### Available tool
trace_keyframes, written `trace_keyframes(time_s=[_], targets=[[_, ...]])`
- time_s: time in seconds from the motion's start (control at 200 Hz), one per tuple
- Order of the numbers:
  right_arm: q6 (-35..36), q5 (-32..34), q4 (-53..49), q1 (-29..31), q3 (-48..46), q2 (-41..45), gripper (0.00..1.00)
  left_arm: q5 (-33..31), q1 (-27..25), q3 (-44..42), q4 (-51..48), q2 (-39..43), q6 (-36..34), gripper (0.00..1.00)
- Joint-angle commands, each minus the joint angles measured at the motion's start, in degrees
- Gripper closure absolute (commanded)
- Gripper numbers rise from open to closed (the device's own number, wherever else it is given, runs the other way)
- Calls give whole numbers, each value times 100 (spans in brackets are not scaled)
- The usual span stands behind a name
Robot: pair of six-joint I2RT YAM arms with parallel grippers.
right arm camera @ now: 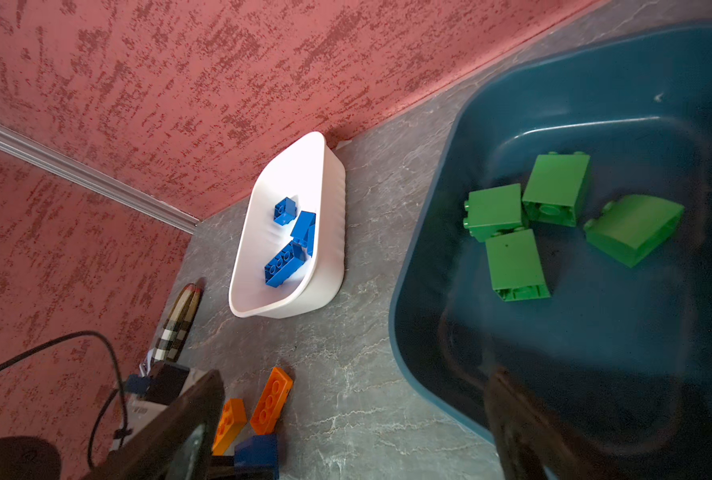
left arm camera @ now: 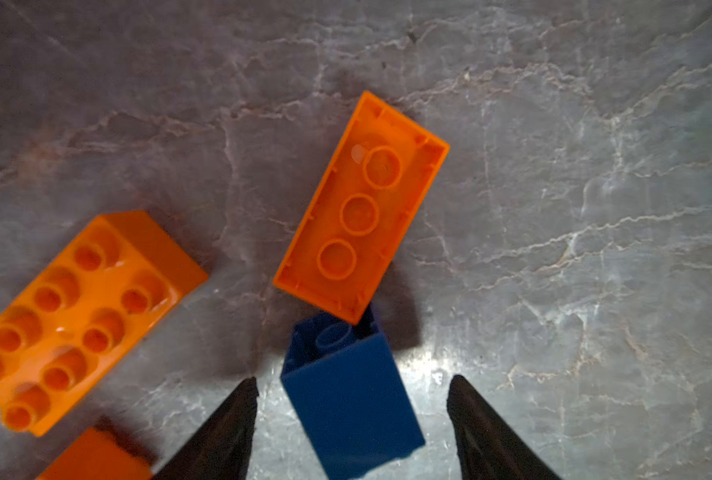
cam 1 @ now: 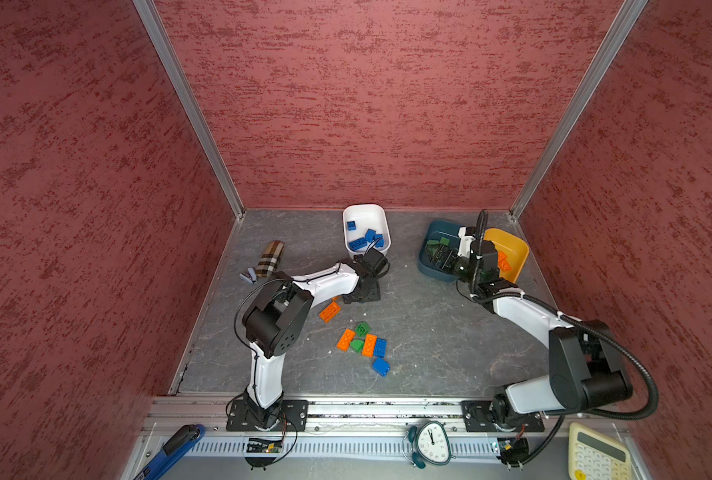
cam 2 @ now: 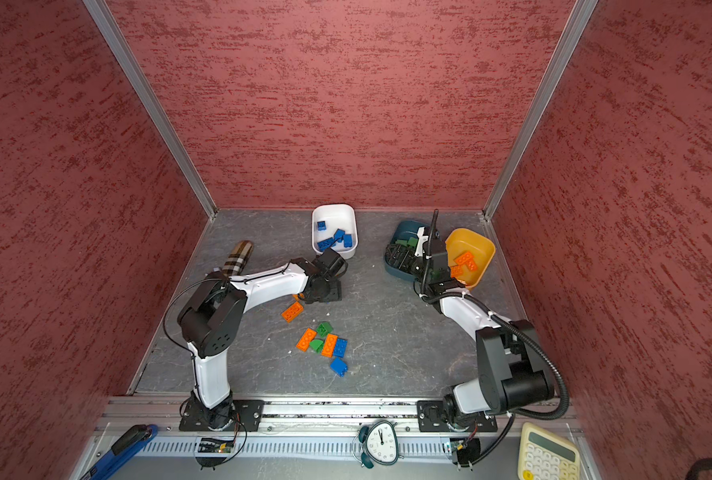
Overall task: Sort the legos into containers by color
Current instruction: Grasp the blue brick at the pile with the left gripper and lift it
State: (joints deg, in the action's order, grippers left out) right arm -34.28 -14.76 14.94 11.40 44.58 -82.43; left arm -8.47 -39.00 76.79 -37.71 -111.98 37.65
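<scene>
Grey marble tabletop [left arm camera: 553,166] bears a blue brick [left arm camera: 346,407] lying lengthwise between the left gripper's [left arm camera: 353,379] parted fingers [left arm camera: 229,428], neither touching it.

Three bowls [cam 1: 366,217], two arms [cam 1: 329,282], one pouch [cam 1: 272,258], one clock [cam 1: 431,442].

Red textured walls [cam 1: 366,104] on three sides; aluminium corner posts [cam 1: 189,108]; grey veined stone-look floor [cam 1: 429,332].
</scene>
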Motion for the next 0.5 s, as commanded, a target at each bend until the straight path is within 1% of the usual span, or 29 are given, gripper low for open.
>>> trace_keyframes(time_s=[0.0, 0.14, 0.286, 0.496], targets=[[25, 144, 194, -15, -28, 199, 1, -275, 7, 271, -3, -243, 79, 30], [112, 117, 163, -12, -36, 237, 1, -424, -19, 375, 40, -383, 150, 36], [267, 40, 28, -15, -14, 243, 1, -408, -28, 364, 56, -490, 164, 42], [378, -188, 27, 0, -11, 204, 1, -458, -62, 320, 36, -461, 174, 62]])
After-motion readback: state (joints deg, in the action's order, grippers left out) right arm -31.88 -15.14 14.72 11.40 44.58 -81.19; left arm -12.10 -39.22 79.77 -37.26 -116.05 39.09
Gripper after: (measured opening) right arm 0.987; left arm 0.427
